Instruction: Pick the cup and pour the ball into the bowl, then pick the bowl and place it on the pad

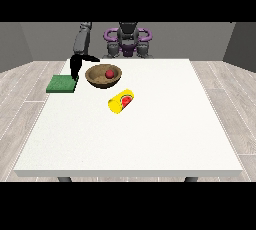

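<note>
While the hand at the view's left (76, 66) hangs between the pad (61, 84) and the bowl (103, 76), whether its fingers are spread or curled cannot be told. It is the only hand showing. Just to its right sits the round, brown, wood-like bowl, with the smooth red ball (109, 74) inside. Nearer the camera, the yellow cup (121, 101) lies on its side on the white table (150, 139). The flat green pad lies just left of the hand.

Large white table (150, 139) on dark legs, pale wood-plank floor (225, 81), plain grey walls (45, 36)
</note>
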